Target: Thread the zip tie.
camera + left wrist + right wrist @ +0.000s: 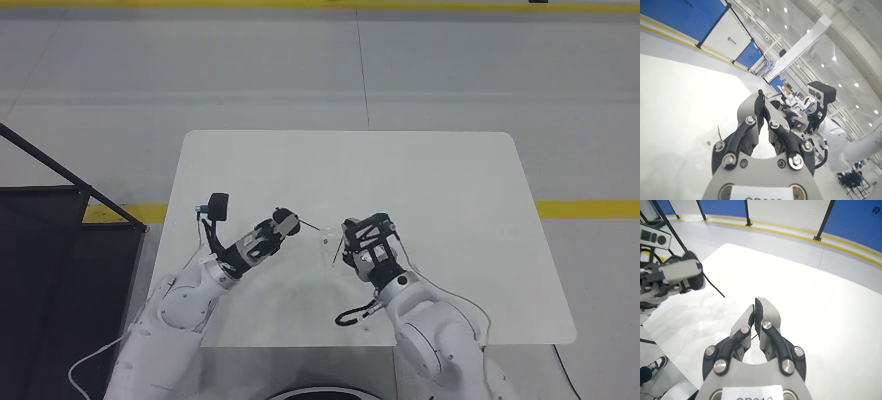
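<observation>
Two grippers face each other tip to tip above the near part of the table point(450, 200), close together but not touching. The left gripper point(288, 222) has its pads pinched shut on the zip tie point(714, 287), gripping the strap well back so that a free length juts out past its fingertips. I judge this is deliberate: a short exposed tail stays stiff enough to aim. The right gripper point(755, 306) also has its pads pressed together, on a thin black piece, and a fine black strand lies on the table beneath them. I take that piece for the tie's other end, held steady as the target, but the head itself is too small to make out. Long axis of the free tail: it runs straight out from the left fingertips along the line joining the two grippers, sagging slightly toward the table. Its tip points at the right gripper, ahead of and a little to one side of that gripper's pads, near them but apart. Judgement: alignment stage, tail not yet entered. The next move calls for a small lateral correction, then a slow advance along the strap's own axis. Risk: the thin tail may bend or glance off if it is pushed off-axis.
</observation>
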Tool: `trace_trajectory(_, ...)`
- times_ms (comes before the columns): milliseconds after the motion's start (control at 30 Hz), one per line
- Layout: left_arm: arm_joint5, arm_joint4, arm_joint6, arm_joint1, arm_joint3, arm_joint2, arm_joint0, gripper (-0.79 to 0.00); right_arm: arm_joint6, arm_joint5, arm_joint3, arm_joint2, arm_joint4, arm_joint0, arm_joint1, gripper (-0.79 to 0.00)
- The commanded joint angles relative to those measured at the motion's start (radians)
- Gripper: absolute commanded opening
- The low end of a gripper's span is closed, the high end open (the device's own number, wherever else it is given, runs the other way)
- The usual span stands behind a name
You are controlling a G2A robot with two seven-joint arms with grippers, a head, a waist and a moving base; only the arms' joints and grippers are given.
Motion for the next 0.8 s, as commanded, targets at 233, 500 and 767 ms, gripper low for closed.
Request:
trace_trajectory(233, -0.038, -0.03, -0.198, 0.017, 0.003, 0.031, -0.057, -0.785, -0.305, -0.205, -0.03, 0.139, 0.122, -0.144, 0.024, -0.785)
trace_trajectory(500, -0.031, -0.026, -0.198, 0.018, -0.001, 0.03, -0.06, -0.785, -0.366, -0.279, -0.024, 0.177, 0.162, -0.181, 0.031, -0.785)
trace_trajectory(767, -0.023, -0.022, -0.199, 0.018, 0.004, 0.032, -0.058, -0.785, -0.366, -0.279, -0.024, 0.177, 0.162, -0.181, 0.031, -0.785)
